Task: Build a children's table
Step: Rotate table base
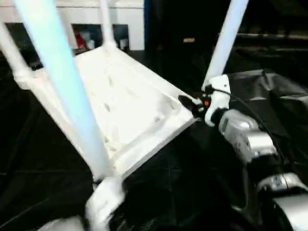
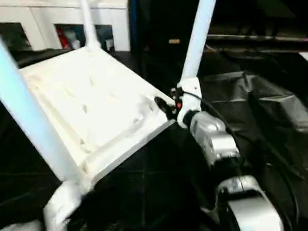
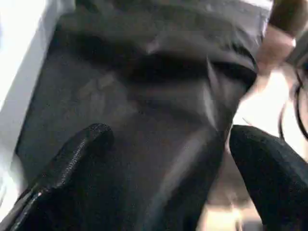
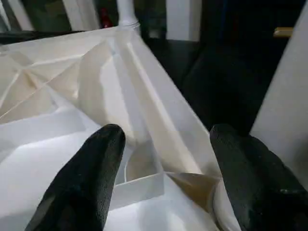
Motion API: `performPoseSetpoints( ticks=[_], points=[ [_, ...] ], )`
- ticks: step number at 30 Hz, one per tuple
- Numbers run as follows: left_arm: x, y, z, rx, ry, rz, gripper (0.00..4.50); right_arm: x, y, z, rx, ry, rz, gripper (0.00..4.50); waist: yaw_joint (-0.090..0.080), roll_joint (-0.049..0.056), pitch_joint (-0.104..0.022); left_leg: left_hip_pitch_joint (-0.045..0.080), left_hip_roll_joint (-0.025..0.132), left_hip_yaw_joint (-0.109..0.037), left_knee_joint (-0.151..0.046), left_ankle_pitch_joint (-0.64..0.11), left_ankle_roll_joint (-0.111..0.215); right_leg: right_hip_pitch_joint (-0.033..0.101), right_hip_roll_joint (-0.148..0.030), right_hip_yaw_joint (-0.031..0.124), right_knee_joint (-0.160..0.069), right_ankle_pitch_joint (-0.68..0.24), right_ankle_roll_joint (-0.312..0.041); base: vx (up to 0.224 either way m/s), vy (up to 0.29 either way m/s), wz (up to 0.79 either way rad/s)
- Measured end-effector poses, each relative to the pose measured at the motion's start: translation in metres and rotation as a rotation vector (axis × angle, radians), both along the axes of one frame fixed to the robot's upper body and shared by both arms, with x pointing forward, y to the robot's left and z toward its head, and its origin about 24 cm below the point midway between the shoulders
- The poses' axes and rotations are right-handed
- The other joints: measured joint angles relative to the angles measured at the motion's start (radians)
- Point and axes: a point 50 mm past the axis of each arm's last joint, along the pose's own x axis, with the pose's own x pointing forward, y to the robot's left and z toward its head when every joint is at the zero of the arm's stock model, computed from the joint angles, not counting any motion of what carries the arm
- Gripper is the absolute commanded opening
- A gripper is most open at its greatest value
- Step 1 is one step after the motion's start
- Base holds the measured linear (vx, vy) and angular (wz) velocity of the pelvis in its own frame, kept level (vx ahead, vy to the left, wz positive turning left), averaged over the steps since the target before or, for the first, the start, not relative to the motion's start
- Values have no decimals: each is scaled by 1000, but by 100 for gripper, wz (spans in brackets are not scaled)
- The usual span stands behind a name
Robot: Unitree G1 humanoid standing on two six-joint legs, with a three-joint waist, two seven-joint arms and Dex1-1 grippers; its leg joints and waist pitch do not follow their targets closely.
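Observation:
The children's table (image 1: 126, 107) is upside down and tilted, its ribbed white underside facing me. Its white legs point up: one close at the left (image 1: 64, 86), one at the right corner (image 1: 230, 29), and two farther back. My right gripper (image 1: 196, 103) is at the right corner, beside that leg's socket. In the right wrist view its black fingers (image 4: 91, 168) straddle the corner rim (image 4: 144, 185), shut on it. My left gripper (image 1: 105, 199) sits low by the foot of the near leg. In the left wrist view the left gripper (image 3: 168, 139) is open with nothing between its fingers but black cover.
Crumpled black cover (image 1: 283, 97) lies over the work table on the right, under my right forearm (image 1: 249, 139). A white cabinet with glass doors (image 1: 128, 19) stands at the back, with a red object (image 1: 80, 42) inside it.

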Motion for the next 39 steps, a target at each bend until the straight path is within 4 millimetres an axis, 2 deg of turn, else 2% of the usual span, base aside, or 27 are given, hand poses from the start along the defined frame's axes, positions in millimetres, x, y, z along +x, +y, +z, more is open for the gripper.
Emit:
performPoseSetpoints(
  ticks=[3, 7, 10, 12, 14, 16, 21, 25, 30, 36, 39],
  points=[
    [-8, 21, 3, 51, 13, -25, 441, 1, -3, -1, 0, -1, -16, 320, 0, 0, 0, 0, 0, 0, 0, 0, 0, 0, 0, 0, 0, 0, 0, 0, 0, 0],
    [-4, 39, 11, 79, -13, -6, 441, -1, -7, 0, -4, -11, 21, 320, -1, 0, 0, 1, 0, 0, 0, 0, 0, 1, 0, 1, 1, 0, 0, 0, 0, 0],
    [4, 52, 18, 58, -35, 34, 441, -15, -7, -4, -26, -22, 146, 320, -3, -1, -1, 2, 0, 0, 0, 0, 0, 2, 0, 1, 1, 0, 0, 0, 0, 0],
    [14, 62, 28, 47, -66, 65, 441, -33, -6, -13, -40, -2, 271, 320, -1, -1, -1, 2, 0, 0, 0, 0, 0, 2, 1, 1, 2, 0, 0, 0, 0, 0],
    [23, 73, 39, 47, -113, 101, 441, -51, -4, -25, -54, 38, 367, 320, 0, 2, 1, 4, 0, 0, 0, 0, 0, 3, 1, 1, 2, 0, 0, 0, 0, 0],
    [28, 77, 47, 43, -133, 98, 441, -57, -7, -33, -68, 62, 376, 320, -6, 9, 3, 3, 0, 0, 0, 0, 0, 3, 1, 2, 1, 1, -2, 0, 0, 0],
    [46, 85, 67, 0, -162, 83, 441, -66, -35, -43, -130, 95, 276, 320, -11, 25, 3, 6, 0, 0, 1, 0, 0, 4, 1, 2, 2, 3, -3, 0, 0, 0],
    [61, 77, 79, -79, -198, 54, 441, -69, -43, -50, -199, 129, 216, 320, -10, 34, 4, 7, 0, 0, 2, 2, -4, 3, 1, 2, 8, 4, -5, 0, 0, 0],
    [74, 49, 75, -215, -193, 9, 441, -57, -54, -62, -296, 192, 26, 320, -13, 37, 3, 8, 0, -1, 3, 3, -6, 1, 1, 2, 13, 4, -5, 0, 0, 0],
    [92, 23, 63, -296, -181, 2, 441, -41, -25, -55, -221, 151, 42, 320, -14, 39, 3, 8, 2, -2, 3, 5, -9, 1, 2, 1, 16, 5, -6, 0, 0, 0],
    [103, -7, 64, -367, -190, -59, 441, -28, 4, -42, -190, 97, 96, 320, -7, 37, 3, 6, 2, -2, 5, 6, -9, 1, 2, 1, 16, 5, -7, 0, 0, 0]
  ],
)
